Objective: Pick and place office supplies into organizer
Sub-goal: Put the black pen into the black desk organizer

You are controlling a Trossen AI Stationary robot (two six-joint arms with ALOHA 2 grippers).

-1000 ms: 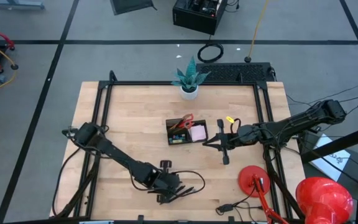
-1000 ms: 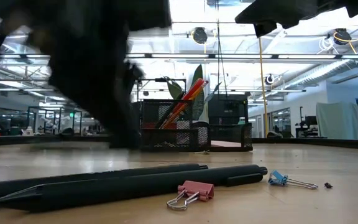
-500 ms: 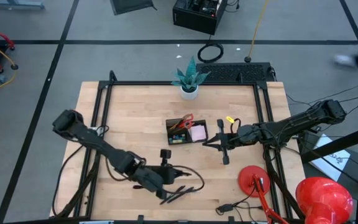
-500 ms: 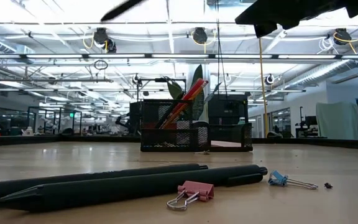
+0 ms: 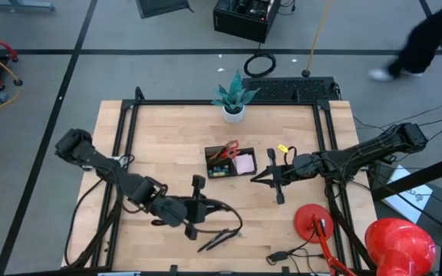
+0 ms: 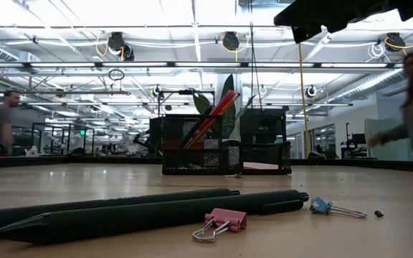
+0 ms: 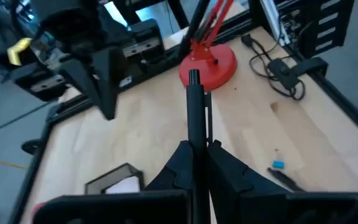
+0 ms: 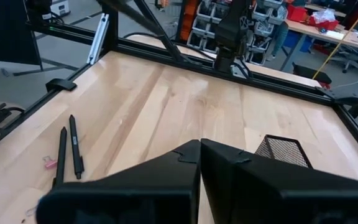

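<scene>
The black mesh organizer [image 5: 230, 162] stands mid-table with an orange pencil, red-handled scissors and a pink pad inside; the low view shows it [image 6: 224, 154] behind the loose items. Two black pens [image 5: 217, 239] [image 6: 149, 208] lie near the table's near edge, with a pink clip [image 6: 221, 221] and a blue clip [image 6: 332, 208] beside them. My left gripper [image 5: 209, 207] hovers above and beyond those pens, shut on a third black pen [image 7: 194, 112]. My right gripper [image 5: 254, 177] is shut and waits to the right of the organizer. My left gripper pinches the black pen between its two fingers [image 7: 179, 165]. The pen lies along the fingers, and its long free end [image 7: 194, 78] sticks out past the fingertips toward the table's right side. It is lifted clear of the table, roughly level.
A red round lamp base [image 5: 315, 221] with cables stands at the near right corner. A white plant pot [image 5: 234, 113] sits at the far edge. Bare wood lies left of the organizer. People move in the room beyond the table.
My left gripper rose from the spot by the pens near the near edge and drew back toward the far edge and left, leaving the low view. Two pens and the clips stayed in place. A person walked past the far right corner.
</scene>
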